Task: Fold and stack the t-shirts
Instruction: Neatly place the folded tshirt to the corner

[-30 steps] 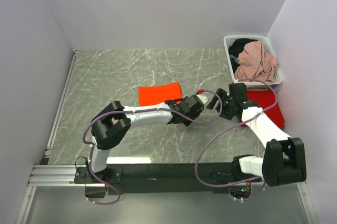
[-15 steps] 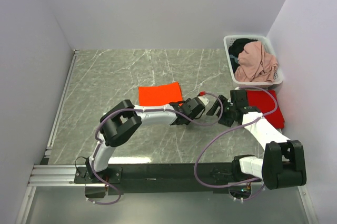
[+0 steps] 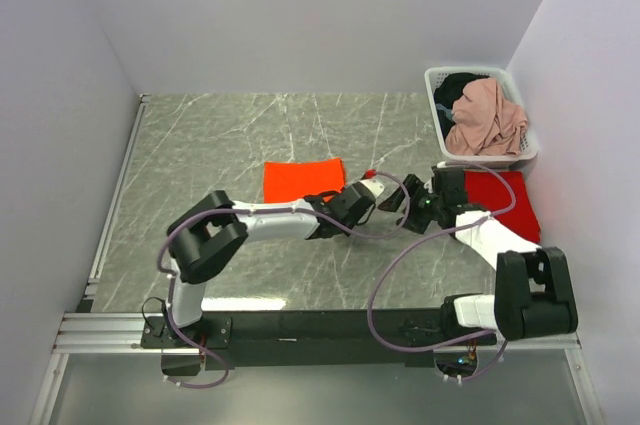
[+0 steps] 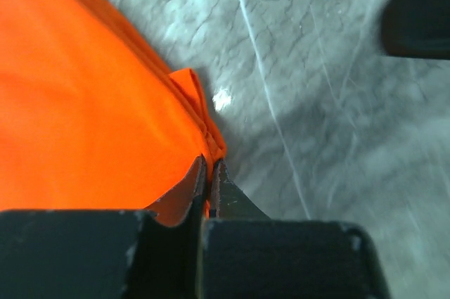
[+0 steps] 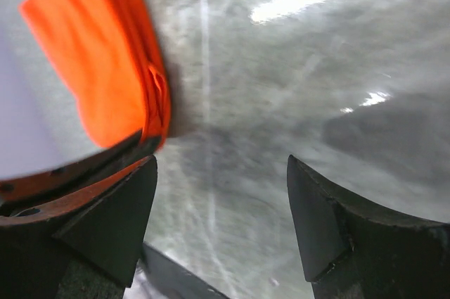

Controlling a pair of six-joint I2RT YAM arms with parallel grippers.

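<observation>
Where the orange t-shirt (image 3: 303, 179) lies: flat on the worktop (image 3: 220, 135) as a folded rectangle, well apart from the laundry basket (image 3: 432, 80), off to the basket's near-left in the overhead view, with its long axis running toward the basket.
Left gripper (image 4: 209, 172): closed, seemingly pinching the shirt's basket-side corner, though blur leaves this unsure.
Right gripper (image 5: 221, 172): open and holding nothing, between that corner and the basket, facing the corner.
Nearer gripper: the left, at the cloth itself.
Red t-shirt (image 3: 505, 200): just on the basket's near side.
In the way: the two grippers crowd each other, and cables (image 3: 385, 275) loop between them.
</observation>
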